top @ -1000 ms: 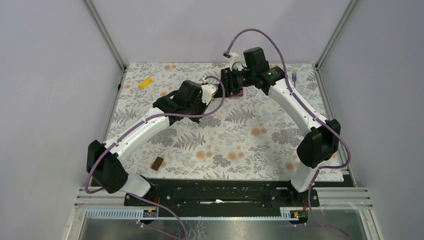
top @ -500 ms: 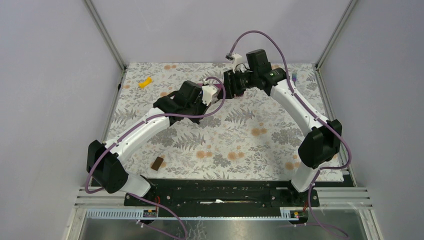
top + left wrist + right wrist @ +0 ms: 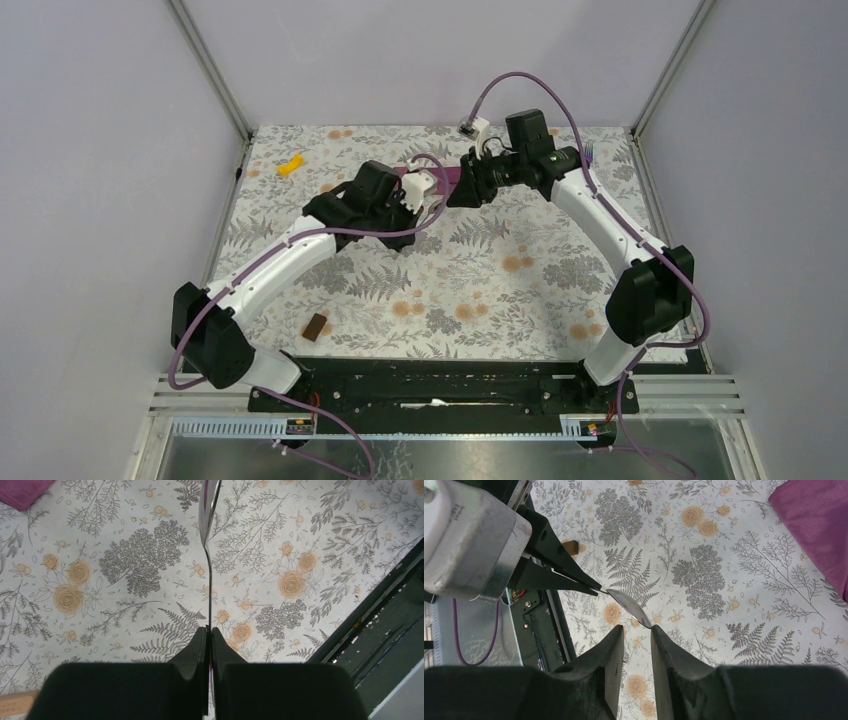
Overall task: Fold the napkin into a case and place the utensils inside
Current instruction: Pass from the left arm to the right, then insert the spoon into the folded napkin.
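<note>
Plum-magenta cloth, folded to a slim strip, the case (image 3: 446,176) lies at the far middle of the floral counter (image 3: 480,290). Both arms reach in toward it. In the top view the wrists cover much of the strip.

Left gripper (image 3: 428,190): clenched on the spoon (image 3: 206,510). The left wrist view shows the black fingers (image 3: 197,645) pressed together on the thin handle. The spoon is edge-on there and held above the counter, bowl pointing away from the fingers. A corner of the case (image 3: 22,491) shows at the upper left of that view, well apart from the spoon.

Right gripper (image 3: 636,630): fingers parted by a narrow gap, nothing between them. It faces the left gripper (image 3: 591,587), whose tips hold the spoon (image 3: 626,602) out toward it. The spoon's free end comes right up to the tip of one right finger (image 3: 659,645). Contact or a hair's gap, I cannot tell from this angle. The case (image 3: 819,525) fills the upper right corner of the right wrist view, off to the side of both grippers.

Fork (image 3: 588,153): lies on the counter at the far right edge, beside the right forearm and apart from the case.

Other items: yellow piece (image 3: 290,165) at far left, brown block (image 3: 316,326) at near left. Both are well apart from the arms' tips.
</note>
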`<state>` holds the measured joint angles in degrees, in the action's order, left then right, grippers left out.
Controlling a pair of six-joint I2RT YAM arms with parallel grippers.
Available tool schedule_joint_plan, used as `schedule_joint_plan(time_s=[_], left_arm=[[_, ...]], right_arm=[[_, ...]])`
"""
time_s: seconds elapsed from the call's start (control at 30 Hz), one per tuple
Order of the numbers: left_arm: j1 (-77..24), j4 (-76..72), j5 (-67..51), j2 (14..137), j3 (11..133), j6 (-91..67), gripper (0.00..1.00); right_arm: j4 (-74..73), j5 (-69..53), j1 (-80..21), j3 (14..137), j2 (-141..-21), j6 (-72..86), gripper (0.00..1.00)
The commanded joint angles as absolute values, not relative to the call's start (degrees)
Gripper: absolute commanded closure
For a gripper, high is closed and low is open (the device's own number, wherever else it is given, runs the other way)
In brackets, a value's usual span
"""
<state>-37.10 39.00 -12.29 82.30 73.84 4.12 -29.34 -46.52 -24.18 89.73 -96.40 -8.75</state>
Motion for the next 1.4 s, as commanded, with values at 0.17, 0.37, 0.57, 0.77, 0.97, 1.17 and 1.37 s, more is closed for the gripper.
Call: schedule_joint_plan(time_s=[0.17,0.37,0.57,0.77,0.97,1.17,1.37], left_arm=[[-36.7,35.2,-19.0,79.0,73.4,3.9,1.0],[-36.4,35.3,-19.9,78.3,73.0,3.7,1.0],[-36.0,35.3,-20.9,78.7,73.2,3.9,1.0],[-35.6,35.2,-20.5,78.4,73.8,2.9,1.0],[-24.4,26.3,-22.3,77.9,71.0,-11.9,0.57],[-15.7,15.9,-26.8,88.5,70.1,-29.8,0.48],[-14.8,0.5,-25.8,102.8,73.3,-42.1,0.67]], right_arm=[[-26.0,-49.8,-23.5,89.0,-93.7,-10.5,0.54],[-24.3,-53.3,-22.0,88.3,-93.7,-9.3,0.55],[-24.3,-57.0,-22.0,87.9,-93.4,-10.4,0.71],[-24.3,-57.8,-22.0,88.5,-94.4,-9.5,1.0],[-21.8,-47.8,-15.4,90.0,-101.5,2.5,1.0],[-10.8,-38.3,-6.6,87.5,-107.9,16.5,1.0],[-11.7,-34.1,-3.6,96.7,-119.3,18.0,1.0]])
